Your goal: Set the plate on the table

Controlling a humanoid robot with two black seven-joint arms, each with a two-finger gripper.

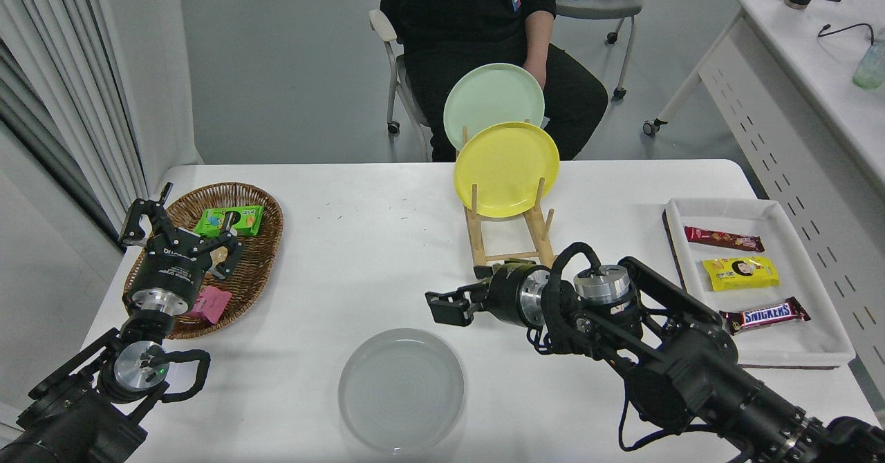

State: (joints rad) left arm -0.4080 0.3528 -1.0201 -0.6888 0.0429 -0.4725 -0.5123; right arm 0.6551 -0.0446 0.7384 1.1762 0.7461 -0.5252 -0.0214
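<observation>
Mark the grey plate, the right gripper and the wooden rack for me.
grey plate [401, 388], head view, centre of its flat face.
right gripper [438, 307], head view, midway between its fingertips.
wooden rack [478, 246], head view, its left rail.

Matt grey plate [401, 389] on smooth white bench [359, 242]; unpainted wooden rack [511, 249]; rough woven wicker basket [259, 256] at left; glossy plastic snack wrappers [764, 314] at right.

Bright, even indoor lighting from overhead; the picture is sharp throughout.
The large white rectangular tabletop [387, 242] shows only soft, faint shadows and no harsh glare.
</observation>
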